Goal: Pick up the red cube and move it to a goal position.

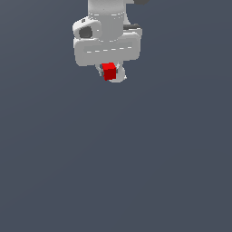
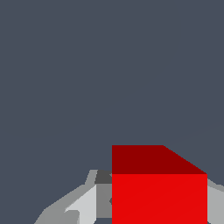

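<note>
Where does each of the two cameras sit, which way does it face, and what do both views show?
Exterior view: off the arm, exact position unknown; faces the white gripper near the frame's top, against plain grey ground.
Wrist view: mounted on the wrist, looking along the fingers toward plain grey ground; the finger parts and the red cube show.
Shared: the red cube between the fingers, and the same grey ground.
</note>
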